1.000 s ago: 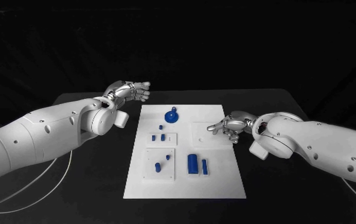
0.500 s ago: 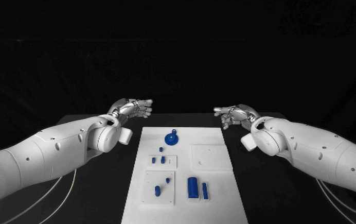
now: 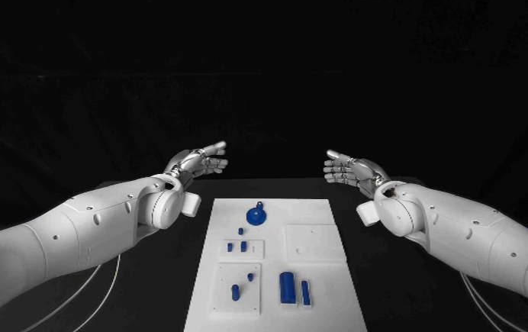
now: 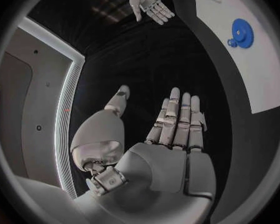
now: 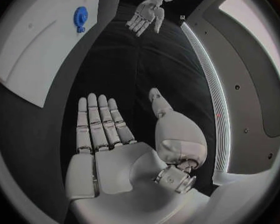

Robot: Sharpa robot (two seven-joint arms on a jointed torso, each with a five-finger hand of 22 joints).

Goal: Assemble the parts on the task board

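The white task board (image 3: 275,259) lies flat in the lower centre of the head view, on the black table (image 3: 391,286), running from mid-frame to the bottom edge. Eight blue parts sit on it. One is a round gear-like disc (image 3: 256,215) near the board's far end. Two small pegs (image 3: 236,246) stand on a raised oblong plate (image 3: 243,249) left of centre, with a third on the board just behind it. Two more short pieces (image 3: 241,286) lie on a larger plate (image 3: 238,289) below that. A thick cylinder (image 3: 286,287) and a thin bar (image 3: 305,291) stand side by side at the lower right of the board. A bare white square plate (image 3: 310,243) occupies the board's right half.

The left hand (image 3: 199,161) hangs above the table's far edge, at centre left of the frame, fingers straight and spread, holding nothing. The right hand (image 3: 350,169) mirrors it at centre right, palm turned inward, fingers extended and empty. Both hands are well apart from the board and from each other. The wrist views show each palm flat with the thumb splayed wide.
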